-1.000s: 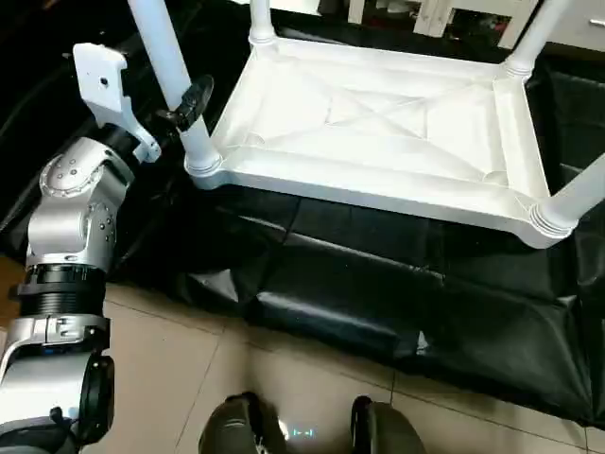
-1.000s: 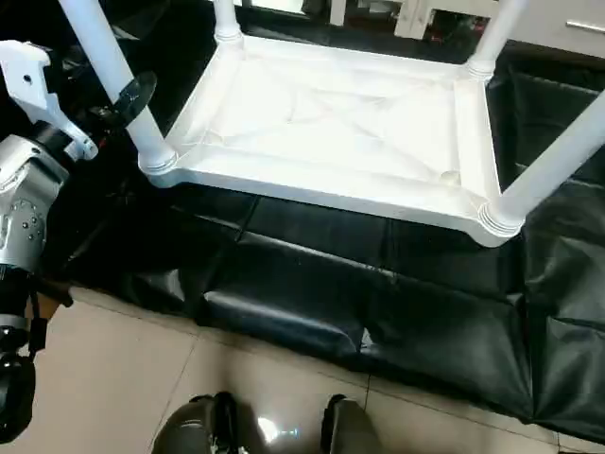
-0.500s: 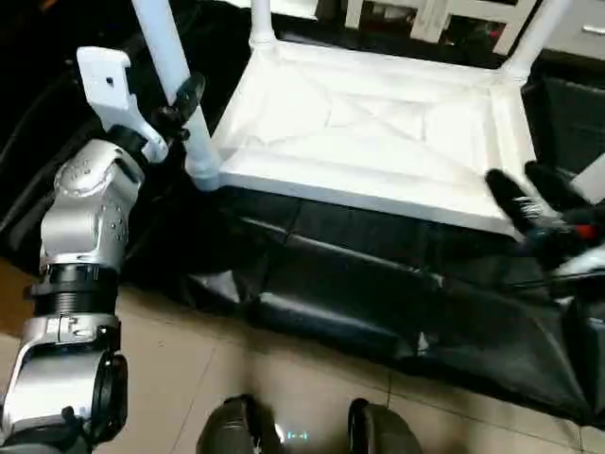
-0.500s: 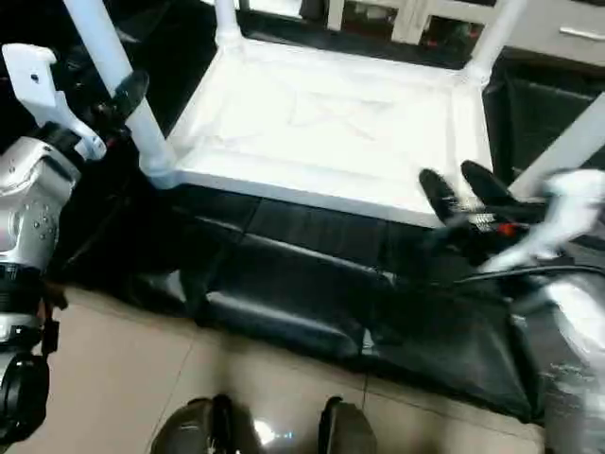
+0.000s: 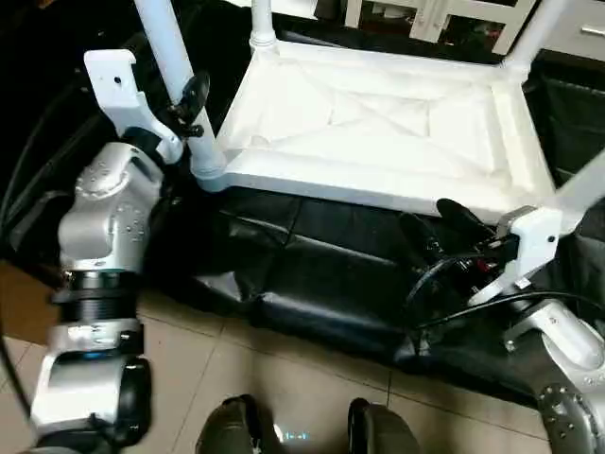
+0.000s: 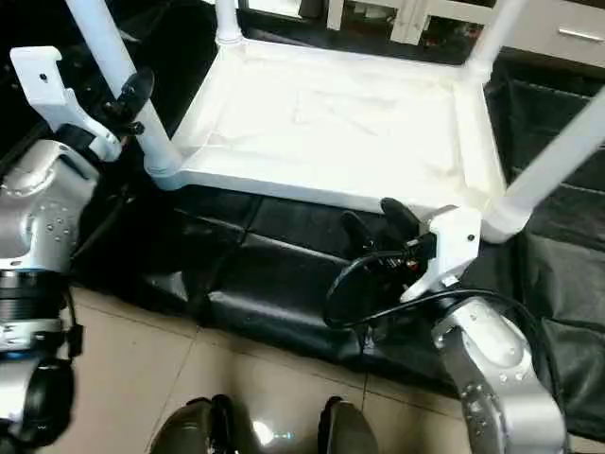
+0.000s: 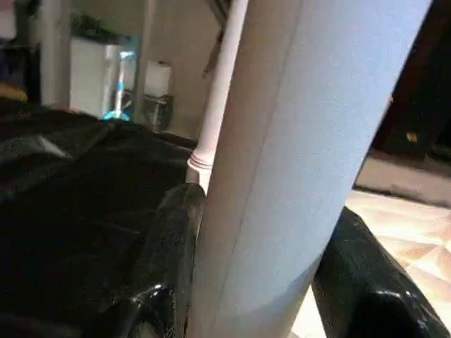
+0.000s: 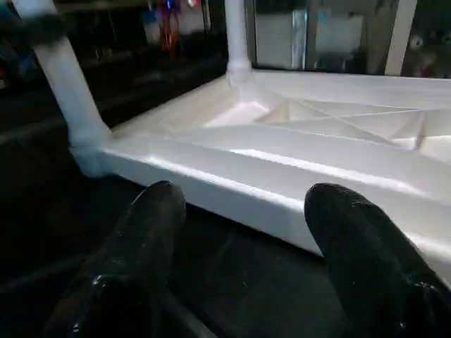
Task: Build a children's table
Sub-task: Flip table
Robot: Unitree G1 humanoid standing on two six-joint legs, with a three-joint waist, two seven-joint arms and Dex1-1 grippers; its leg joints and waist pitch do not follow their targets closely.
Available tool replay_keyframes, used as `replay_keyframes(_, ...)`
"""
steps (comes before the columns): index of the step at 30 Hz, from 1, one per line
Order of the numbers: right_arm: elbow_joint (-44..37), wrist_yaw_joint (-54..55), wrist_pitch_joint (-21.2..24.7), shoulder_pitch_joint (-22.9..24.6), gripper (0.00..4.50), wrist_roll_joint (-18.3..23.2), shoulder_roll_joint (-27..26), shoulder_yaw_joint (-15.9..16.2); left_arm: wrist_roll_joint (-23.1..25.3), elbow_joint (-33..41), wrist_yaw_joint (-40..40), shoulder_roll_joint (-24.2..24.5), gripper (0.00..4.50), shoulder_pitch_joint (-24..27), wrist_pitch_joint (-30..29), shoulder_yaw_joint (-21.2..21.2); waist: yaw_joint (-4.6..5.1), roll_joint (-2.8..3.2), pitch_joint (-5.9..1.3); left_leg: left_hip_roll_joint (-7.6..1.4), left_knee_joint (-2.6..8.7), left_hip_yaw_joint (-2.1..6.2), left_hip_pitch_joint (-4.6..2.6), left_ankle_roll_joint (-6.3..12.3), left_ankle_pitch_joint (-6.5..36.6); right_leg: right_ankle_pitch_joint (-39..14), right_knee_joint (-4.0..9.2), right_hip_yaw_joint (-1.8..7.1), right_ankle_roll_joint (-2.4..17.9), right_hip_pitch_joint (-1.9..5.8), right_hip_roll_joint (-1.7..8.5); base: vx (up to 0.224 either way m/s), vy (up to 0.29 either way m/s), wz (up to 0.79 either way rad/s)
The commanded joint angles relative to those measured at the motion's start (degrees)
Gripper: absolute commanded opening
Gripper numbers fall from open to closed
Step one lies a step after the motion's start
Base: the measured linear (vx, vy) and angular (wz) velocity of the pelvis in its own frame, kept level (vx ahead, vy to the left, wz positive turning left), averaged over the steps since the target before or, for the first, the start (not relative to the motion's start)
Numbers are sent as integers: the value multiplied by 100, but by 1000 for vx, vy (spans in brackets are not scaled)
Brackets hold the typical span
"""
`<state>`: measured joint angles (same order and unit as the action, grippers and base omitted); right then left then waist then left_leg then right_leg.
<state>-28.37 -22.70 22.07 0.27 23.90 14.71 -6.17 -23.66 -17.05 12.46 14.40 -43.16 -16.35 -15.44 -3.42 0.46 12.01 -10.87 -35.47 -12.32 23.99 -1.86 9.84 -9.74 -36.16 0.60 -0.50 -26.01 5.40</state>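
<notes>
While the black padded mat covers the floor ahead of you, the children's table top lies upside down on it, X-ribbed underside facing up. Four white legs rise from its corner sockets: near-left leg, far-left leg, far-right leg and near-right leg, which leans outward. Your left gripper has its black fingers closed around the near-left leg just above the socket. Your right gripper hovers just before the top's near edge, beside the near-right corner, fingers spread wide and holding nothing. Beige floor tiles show nearest you.
</notes>
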Motion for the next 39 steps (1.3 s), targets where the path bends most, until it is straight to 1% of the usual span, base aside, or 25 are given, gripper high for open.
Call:
replay_keyframes(1,-155,55,-125,100,312,-3,1,-7,-1297,-57,-510,-405,195,-128,-237,-839,-5,-108,-725,-68,346,88,-154,473,290,103,275,70,1428,389,110,0,0,0)
replay_keyframes(2,-162,77,-154,120,312,-9,-13,-4,-1456,-89,-606,-487,195,-154,-303,-967,0,-120,-720,-50,354,92,-139,464,369,-128,306,70,1366,402,111,0,0,0)
replay_keyframes(4,-168,91,-187,137,312,-33,-15,0,-1617,-121,-682,-560,195,-159,-389,-1079,12,-79,-724,-42,352,95,-138,405,506,-482,337,64,1324,386,117,0,0,0)
replay_keyframes(5,-164,134,-235,149,312,-62,-25,-18,-1759,-118,-695,-648,195,-119,-560,-1168,25,-77,-711,-40,358,95,-143,373,629,-710,372,64,1274,365,108,0,0,0)
replay_keyframes(8,-142,211,-270,107,312,-60,-63,-67,-1916,-80,-629,-735,195,-24,-756,-1209,34,-62,-715,-46,366,102,-169,345,716,-925,406,60,1177,326,87,0,0,0)
replay_keyframes(10,-122,323,-256,-42,312,-53,-119,-149,-1885,14,-537,-808,195,123,-889,-1135,32,-51,-718,-54,372,111,-172,351,701,-878,401,56,1158,311,78,0,0,0)
replay_keyframes(11,-117,363,-243,-105,312,-53,-143,-181,-1807,56,-523,-827,195,168,-913,-1096,43,-56,-714,-53,381,123,-149,365,646,-815,395,48,1130,324,75,0,0,0)
replay_keyframes(13,-108,473,-198,-294,312,-13,-182,-247,-1878,148,-582,-941,195,221,-1032,-1112,41,-54,-724,-55,373,119,-169,384,598,-692,383,53,1110,312,72,0,0,0)
replay_keyframes(17,-68,684,-166,-628,312,15,-225,-311,-2004,258,-652,-1072,192,321,-1159,-1076,38,-70,-738,-47,368,120,-159,412,493,-418,359,50,1080,333,66,0,0,0)
replay_keyframes(18,-33,796,-176,-781,312,-16,-246,-330,-2048,304,-632,-1114,192,376,-1208,-1046,39,-69,-744,-45,369,122,-162,408,463,-364,350,48,1083,337,68,0,0,0)
replay_keyframes(19,139,1112,-172,-1209,312,-79,-321,-404,-2125,404,-627,-1204,191,509,-1338,-995,45,-78,-733,-42,374,119,-153,403,449,-357,354,49,1073,334,63,0,0,0)
replay_keyframes(20,286,1340,-116,-1460,312,-154,-368,-463,-2148,428,-663,-1258,191,559,-1366,-996,71,-65,-738,-34,373,121,-155,377,445,-365,348,40,1096,334,57,0,0,0)
replay_keyframes(21,441,1558,-70,-1705,312,-164,-448,-553,-2126,472,-668,-1297,191,610,-1398,-979,89,-78,-723,-23,377,107,-167,325,497,-509,368,41,1066,318,43,0,0,0)
replay_keyframes(22,618,1765,-80,-1959,312,-136,-543,-667,-2116,501,-674,-1338,191,641,-1400,-978,101,-67,-716,-19,379,106,-165,313,555,-607,374,43,1041,316,43,0,0,0)
replay_keyframes(23,797,1978,-71,-2191,312,-135,-607,-782,-2139,537,-695,-1393,191,664,-1412,-995,104,-43,-717,-19,376,89,-204,269,666,-814,401,55,982,280,48,0,0,0)
replay_keyframes(24,1015,2175,-16,-2438,312,14,-686,-947,-2140,580,-712,-1433,191,691,-1430,-984,94,-68,-721,-22,381,80,-215,246,716,-875,416,62,920,276,34,0,0,0)
replay_keyframes(25,1134,2274,21,-2565,338,99,-723,-1035,-2142,597,-725,-1453,191,701,-1440,-979,91,-67,-737,-20,378,83,-214,248,684,-825,399,62,910,279,31,0,0,0)
replay_keyframes(27,1405,2394,-92,-2850,344,427,-849,-1249,-2163,649,-767,-1497,191,725,-1447,-992,64,-24,-764,-20,381,94,-202,255,572,-550,373,50,872,288,18,0,0,0)
replay_keyframes(28,1624,2459,-115,-3070,344,728,-926,-1391,-2165,708,-775,-1512,191,760,-1459,-982,76,-66,-772,-15,379,90,-185,276,552,-469,365,48,874,302,14,0,0,0)
replay_keyframes(29,1932,2448,-143,-3354,360,1055,-978,-1528,-2196,788,-783,-1538,191,806,-1484,-981,79,-61,-774,-13,382,101,-175,307,547,-430,357,41,890,307,22,0,0,0)
replay_keyframes(30,1932,2448,-143,-3354,373,1055,-978,-1528,-2196,788,-783,-1538,191,806,-1484,-981,97,-64,-770,-9,379,102,-174,331,597,-475,359,40,905,315,33,0,0,0)
replay_keyframes(31,2107,2333,-104,-3499,382,1242,-998,-1566,-2201,822,-778,-1535,191,824,-1504,-977,82,-54,-771,-9,376,91,-186,339,624,-506,371,43,896,307,27,0,0,0)
replay_keyframes(33,2676,2195,10,-3973,392,1473,-1087,-1757,-2174,902,-774,-1539,191,860,-1552,-969,108,-53,-772,-7,378,101,-163,348,544,-472,360,37,888,314,30,0,0,0)
replay_keyframes(35,2948,1981,147,-4189,425,1673,-1100,-1816,-2163,944,-772,-1547,191,876,-1570,-955,111,-51,-768,-5,376,91,-171,355,565,-509,372,42,913,315,30,0,0,0)
replay_keyframes(39,3357,1776,167,-4509,445,1880,-1062,-1889,-2189,1051,-776,-1566,191,923,-1646,-908,99,-62,-789,-15,372,99,-147,421,332,-195,330,32,1009,344,38,0,0,0)
